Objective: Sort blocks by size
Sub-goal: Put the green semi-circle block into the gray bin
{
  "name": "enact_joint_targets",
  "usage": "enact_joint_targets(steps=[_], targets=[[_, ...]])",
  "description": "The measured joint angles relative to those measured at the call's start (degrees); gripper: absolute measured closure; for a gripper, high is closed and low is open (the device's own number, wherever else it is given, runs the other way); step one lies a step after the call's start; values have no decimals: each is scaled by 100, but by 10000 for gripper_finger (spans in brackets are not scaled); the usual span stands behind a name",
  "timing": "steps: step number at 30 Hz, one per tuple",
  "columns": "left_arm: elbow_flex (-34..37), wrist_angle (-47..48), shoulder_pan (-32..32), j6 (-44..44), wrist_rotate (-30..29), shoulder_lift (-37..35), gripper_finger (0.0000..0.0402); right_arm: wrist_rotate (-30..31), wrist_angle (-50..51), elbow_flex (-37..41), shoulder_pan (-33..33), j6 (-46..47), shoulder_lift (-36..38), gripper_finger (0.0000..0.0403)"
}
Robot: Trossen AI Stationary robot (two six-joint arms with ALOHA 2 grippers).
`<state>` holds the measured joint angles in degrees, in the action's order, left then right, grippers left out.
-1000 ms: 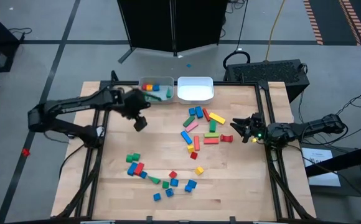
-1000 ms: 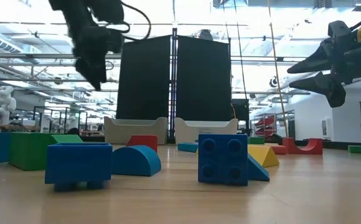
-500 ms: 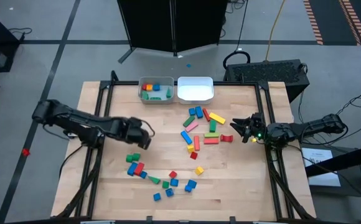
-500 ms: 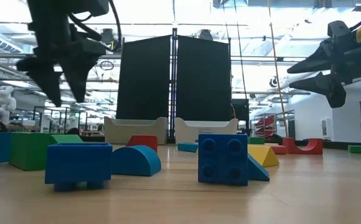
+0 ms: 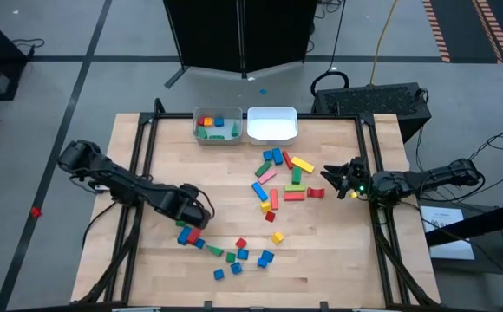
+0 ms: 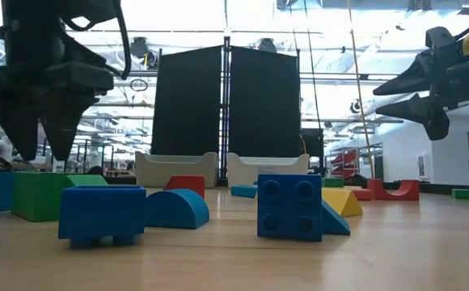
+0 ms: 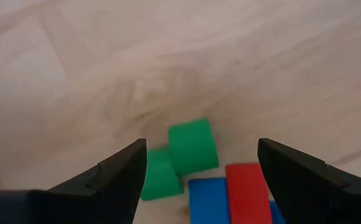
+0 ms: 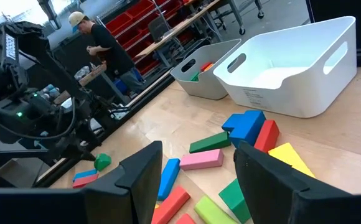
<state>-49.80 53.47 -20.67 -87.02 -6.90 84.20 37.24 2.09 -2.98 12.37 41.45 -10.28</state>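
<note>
Left gripper [image 5: 188,205], fingers spread and holding nothing, poised just above the green block [image 5: 185,220] at the table's [image 5: 329,260] near-left cluster; in its wrist view that green piece [image 7: 192,146] lies between the fingers with red [image 7: 247,190] and blue [image 7: 208,197] bars beside it, so the wide stance looks meant for straddling the green one; blocks [image 5: 279,182], the task's goods, in two groups relative to that green block: a cluster around and to the near-right of it, and a second spread well to the far-right at mid-table; a few already in the left bin [image 5: 216,126] at the far edge, the right bin [image 5: 272,124] beside it showing none, which suggests sorting is only begun; right gripper [image 5: 338,179], fingers spread, empty, waiting beside the mid-table spread, near a red arch [image 5: 315,192]; open room: bare wood between the green block and the bins gives a free carrying lane; the crowding red and blue neighbours leave little finger room, a likely snag; left table edge near.
</note>
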Motion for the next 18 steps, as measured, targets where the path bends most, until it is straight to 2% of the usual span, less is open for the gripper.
enact_joint_targets(steps=[14, 18], targets=[[0, -378, -225, -77, 284, 718, 96, -1, 4, 0, -1, -10, -1, 209], [0, -456, -225, -26, 279, 868, 115, -1, 4, 0, 1, -31, -2, 209]])
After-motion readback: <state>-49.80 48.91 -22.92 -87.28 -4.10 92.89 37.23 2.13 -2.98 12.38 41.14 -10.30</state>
